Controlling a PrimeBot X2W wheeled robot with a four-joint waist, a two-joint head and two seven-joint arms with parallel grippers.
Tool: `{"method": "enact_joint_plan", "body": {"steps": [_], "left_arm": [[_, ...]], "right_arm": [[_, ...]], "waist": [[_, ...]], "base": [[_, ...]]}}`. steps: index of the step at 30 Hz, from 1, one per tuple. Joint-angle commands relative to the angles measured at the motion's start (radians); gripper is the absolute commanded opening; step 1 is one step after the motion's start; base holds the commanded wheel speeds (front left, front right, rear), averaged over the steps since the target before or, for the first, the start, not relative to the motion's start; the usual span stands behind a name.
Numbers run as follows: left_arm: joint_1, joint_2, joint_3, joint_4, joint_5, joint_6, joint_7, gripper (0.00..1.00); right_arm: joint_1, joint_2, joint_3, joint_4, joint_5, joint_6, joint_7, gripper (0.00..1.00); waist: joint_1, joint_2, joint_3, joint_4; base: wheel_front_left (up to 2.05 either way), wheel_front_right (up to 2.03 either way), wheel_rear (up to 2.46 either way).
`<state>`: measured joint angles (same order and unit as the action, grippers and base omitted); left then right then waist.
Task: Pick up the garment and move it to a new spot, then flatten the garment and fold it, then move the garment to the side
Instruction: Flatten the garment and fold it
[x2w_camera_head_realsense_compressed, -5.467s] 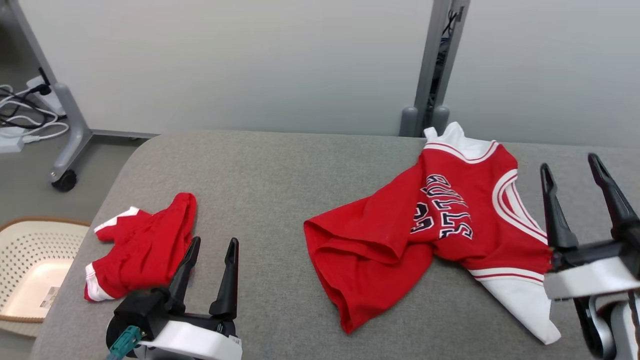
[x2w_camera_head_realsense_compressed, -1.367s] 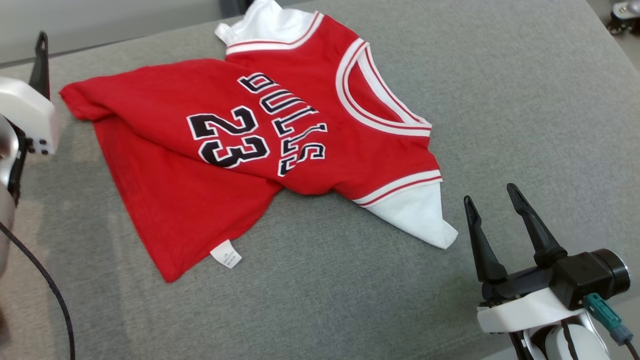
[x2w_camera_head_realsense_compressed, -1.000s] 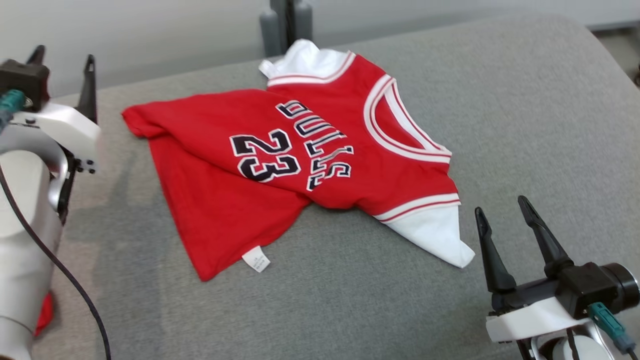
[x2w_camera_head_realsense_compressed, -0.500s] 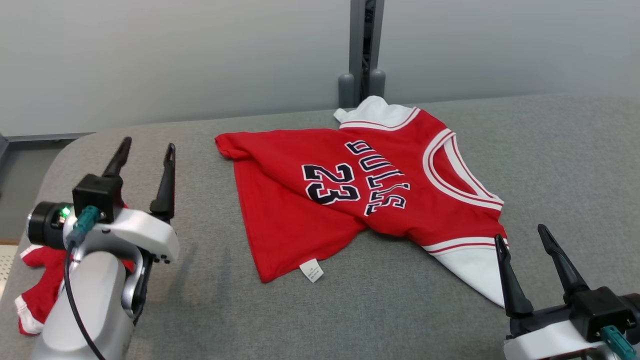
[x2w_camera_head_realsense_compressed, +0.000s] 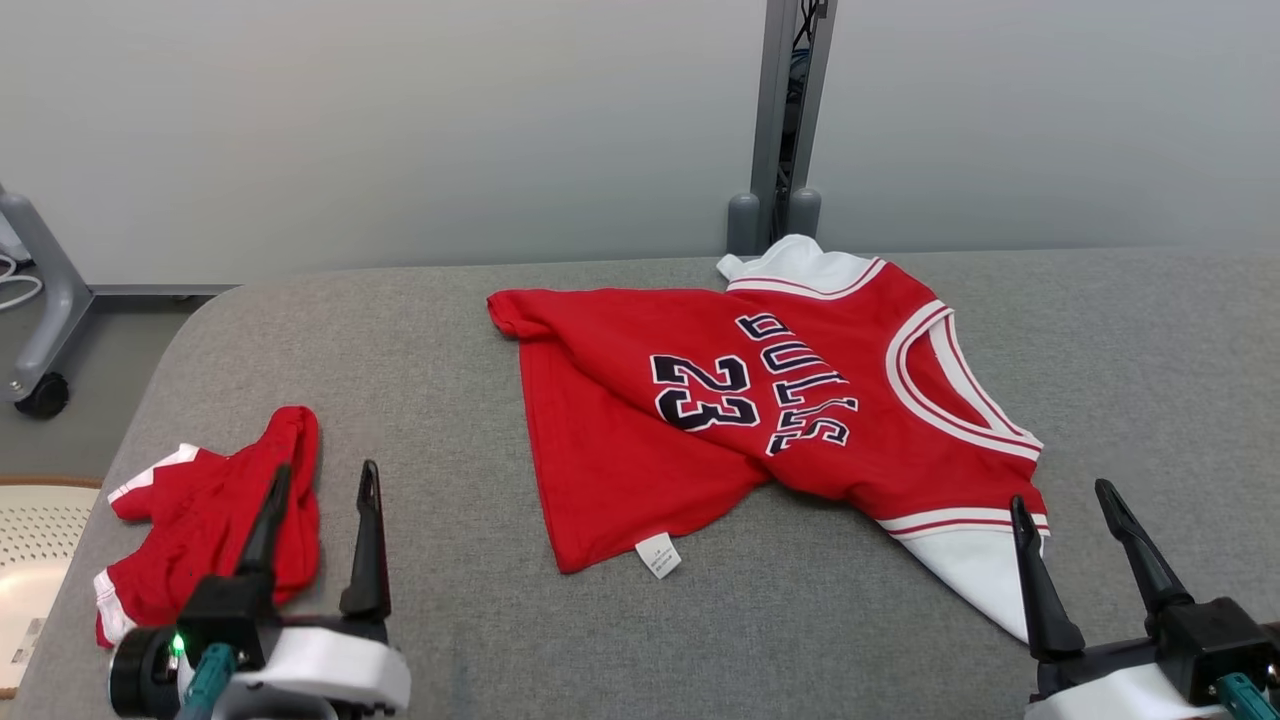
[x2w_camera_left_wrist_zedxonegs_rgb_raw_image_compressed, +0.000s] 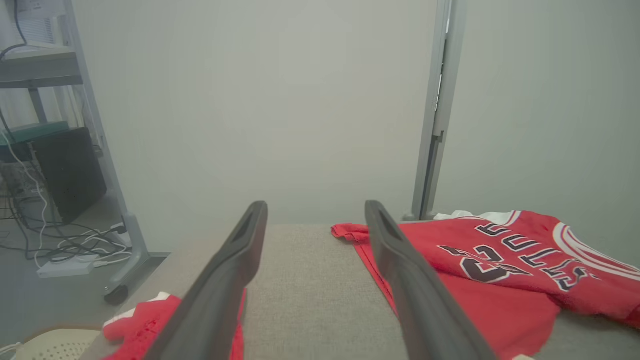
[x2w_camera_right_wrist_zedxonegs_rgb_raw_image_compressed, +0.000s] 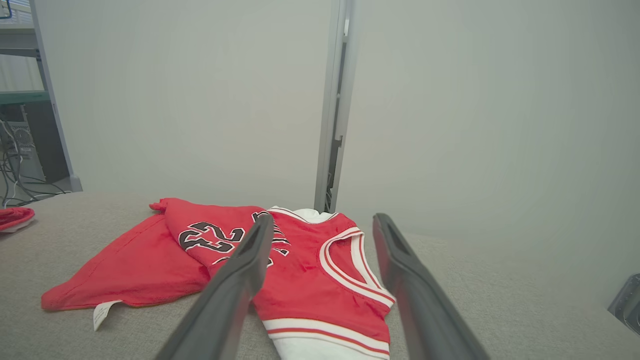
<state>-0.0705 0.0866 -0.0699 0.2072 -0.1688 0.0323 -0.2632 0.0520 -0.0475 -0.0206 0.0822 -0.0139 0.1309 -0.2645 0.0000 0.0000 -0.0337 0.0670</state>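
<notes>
Red jersey (x2w_camera_head_realsense_compressed: 800, 420), white trim, grey table (x2w_camera_head_realsense_compressed: 480, 330).

My left gripper (x2w_camera_head_realsense_compressed: 325, 470) is low at my left side, both fingers spread wide and pointing forward, empty. My right gripper (x2w_camera_head_realsense_compressed: 1062, 493) is low at my right, likewise wide and empty.

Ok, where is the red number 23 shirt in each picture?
Head view: the red 23 jersey lies mid-picture, slightly right, on the grey table.
Left wrist view: the jersey is at the lower right.
Right wrist view: the jersey is low, from left to centre.
Shared landmark: the grey post standing just behind the jersey's white sleeve, also seen from the left wrist and the right wrist.
</notes>
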Motion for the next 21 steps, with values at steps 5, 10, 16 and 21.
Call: {"method": "enact_joint_plan", "body": {"steps": [5,10,16,21], "left_arm": [[0.072,-0.022,0.028,-0.014,0.026,-0.019,-0.001,1.00],[0.056,-0.033,0.025,-0.002,0.037,-0.031,-0.001,1.00],[0.039,-0.034,0.003,0.006,0.019,-0.038,-0.001,1.00],[0.040,-0.034,0.002,0.022,0.014,-0.044,-0.001,1.00]], "right_arm": [[0.001,-0.006,0.010,0.019,0.000,0.000,-0.001,1.00],[0.013,-0.007,0.016,0.058,-0.041,0.000,-0.001,1.00],[0.013,-0.011,-0.004,0.203,-0.030,0.000,-0.001,1.00],[-0.026,-0.032,0.009,0.363,-0.029,0.000,-0.001,1.00]], "waist": [[0.0000,0.0000,-0.003,-0.012],[0.0000,0.0000,0.003,-0.020],[0.0000,0.0000,0.025,-0.035],[0.0000,0.0000,0.047,-0.039]], "base": [[0.00,0.00,0.00],[0.00,0.00,0.00],[0.00,0.00,0.00],[0.00,0.00,0.00]]}}
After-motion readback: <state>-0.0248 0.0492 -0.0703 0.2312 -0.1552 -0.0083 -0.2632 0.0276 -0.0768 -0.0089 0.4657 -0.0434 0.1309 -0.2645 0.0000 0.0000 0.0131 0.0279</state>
